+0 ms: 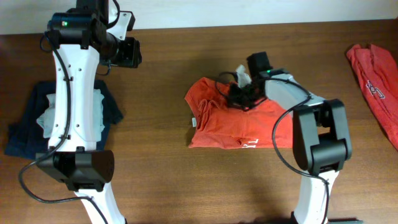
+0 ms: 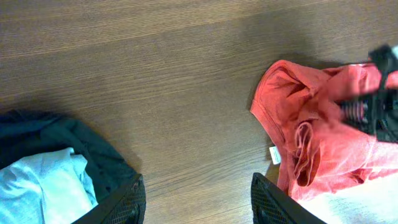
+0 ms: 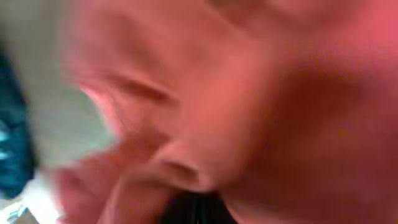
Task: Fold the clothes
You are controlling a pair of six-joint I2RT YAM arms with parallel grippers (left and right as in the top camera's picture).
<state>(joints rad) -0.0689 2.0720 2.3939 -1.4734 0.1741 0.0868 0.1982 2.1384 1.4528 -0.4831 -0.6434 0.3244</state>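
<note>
Both hands differ: my right hand (image 1: 239, 93) is pinched shut on the upper edge of the half-folded orange-red T-shirt (image 1: 224, 127) lying mid-worktop (image 1: 161, 180). I judge this mid-fold; next, carry that edge across and lay it flat. My left hand (image 2: 198, 202) hangs apart, empty. No container shows.

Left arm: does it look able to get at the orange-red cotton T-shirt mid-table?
Probably yes. Bare brown wooden table lies between the open left tool and the nearer edge of the orange-red cotton T-shirt; the right tool grips its back edge, off that path.
</note>
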